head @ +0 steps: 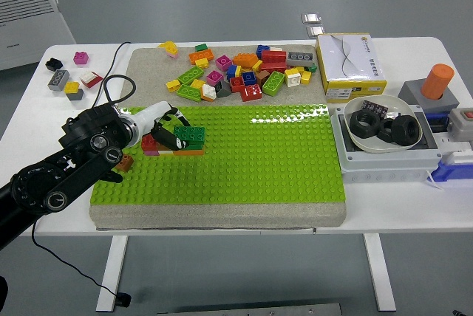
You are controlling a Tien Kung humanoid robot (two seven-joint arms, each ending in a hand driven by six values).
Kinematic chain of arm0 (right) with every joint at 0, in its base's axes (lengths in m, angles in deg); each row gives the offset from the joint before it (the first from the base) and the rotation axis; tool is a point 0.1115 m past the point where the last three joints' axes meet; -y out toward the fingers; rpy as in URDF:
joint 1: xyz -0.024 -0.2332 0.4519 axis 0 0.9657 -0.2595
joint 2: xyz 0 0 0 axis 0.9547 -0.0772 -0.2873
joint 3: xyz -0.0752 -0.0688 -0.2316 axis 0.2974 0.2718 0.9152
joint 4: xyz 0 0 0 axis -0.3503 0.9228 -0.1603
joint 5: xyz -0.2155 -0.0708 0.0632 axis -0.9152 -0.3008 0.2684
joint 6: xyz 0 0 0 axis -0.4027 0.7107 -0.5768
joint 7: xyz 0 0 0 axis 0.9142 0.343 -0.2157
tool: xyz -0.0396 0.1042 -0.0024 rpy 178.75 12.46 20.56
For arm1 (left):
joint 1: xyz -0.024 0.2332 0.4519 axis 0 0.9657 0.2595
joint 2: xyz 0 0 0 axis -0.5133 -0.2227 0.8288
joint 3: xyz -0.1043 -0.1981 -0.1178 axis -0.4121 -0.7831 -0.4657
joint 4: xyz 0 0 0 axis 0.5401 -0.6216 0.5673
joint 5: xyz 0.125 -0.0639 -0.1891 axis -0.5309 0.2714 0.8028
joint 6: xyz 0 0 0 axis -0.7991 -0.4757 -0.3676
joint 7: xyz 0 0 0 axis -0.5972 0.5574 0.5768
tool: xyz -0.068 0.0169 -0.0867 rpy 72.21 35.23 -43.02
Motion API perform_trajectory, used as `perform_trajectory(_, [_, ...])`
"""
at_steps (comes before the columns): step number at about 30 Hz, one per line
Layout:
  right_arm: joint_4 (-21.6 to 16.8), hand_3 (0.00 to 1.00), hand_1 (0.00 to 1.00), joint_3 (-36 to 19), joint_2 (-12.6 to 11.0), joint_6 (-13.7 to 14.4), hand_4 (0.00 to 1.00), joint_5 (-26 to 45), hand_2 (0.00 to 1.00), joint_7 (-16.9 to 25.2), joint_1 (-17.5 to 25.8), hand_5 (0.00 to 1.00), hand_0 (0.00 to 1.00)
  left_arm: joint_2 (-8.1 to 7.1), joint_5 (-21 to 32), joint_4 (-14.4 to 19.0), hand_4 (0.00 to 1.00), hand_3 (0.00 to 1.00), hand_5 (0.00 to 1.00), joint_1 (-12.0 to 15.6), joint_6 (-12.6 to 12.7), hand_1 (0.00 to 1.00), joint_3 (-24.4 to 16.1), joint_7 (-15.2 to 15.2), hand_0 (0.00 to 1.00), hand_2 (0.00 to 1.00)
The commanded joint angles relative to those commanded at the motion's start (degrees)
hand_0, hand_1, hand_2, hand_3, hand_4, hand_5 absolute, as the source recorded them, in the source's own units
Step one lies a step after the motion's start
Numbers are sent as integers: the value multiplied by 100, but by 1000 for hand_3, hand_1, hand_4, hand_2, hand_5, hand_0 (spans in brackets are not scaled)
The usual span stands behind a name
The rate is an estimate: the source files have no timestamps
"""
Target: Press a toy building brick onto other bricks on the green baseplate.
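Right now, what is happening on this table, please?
The robot's left hand is holding a dark green brick on top of the short row of bricks at the left of the green baseplate. A heap of loose bricks lies beyond the baseplate. The right arm is not in view.

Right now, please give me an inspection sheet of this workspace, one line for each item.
Surface: white table, green baseplate on a grey mat.
Job's things: dark green brick on the brick row.
Clutter: loose brick pile, yellow box, bowl of black nuts, orange cylinder.
Hands: left hand shut on the dark green brick; right not in view.
Cables: black cable.
Surroundings: white heater.
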State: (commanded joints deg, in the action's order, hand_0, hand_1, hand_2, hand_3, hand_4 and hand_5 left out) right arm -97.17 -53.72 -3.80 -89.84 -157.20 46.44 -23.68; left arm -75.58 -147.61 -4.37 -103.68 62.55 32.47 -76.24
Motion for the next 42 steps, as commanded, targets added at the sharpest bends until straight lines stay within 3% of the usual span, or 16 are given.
perform_trajectory(17, [-4, 740, 695, -16, 4, -4, 816, 0, 601, -5, -3, 826, 513, 12, 58, -29, 374, 532, 2, -8, 2, 978, -3, -20, 917, 989])
perform_trajectory(18, [-4, 739, 694, -18, 4, -4, 818, 0, 598, -5, -2, 825, 513, 13, 60, -30, 367, 579, 2, -7, 1, 980, -3, -19, 916, 992])
perform_trajectory(42, [0, 740, 694, -33, 7, -11, 820, 0, 599, -5, -4, 825, 513, 37, 68, -61, 392, 627, 2, 3, -15, 984, -16, -25, 913, 994])
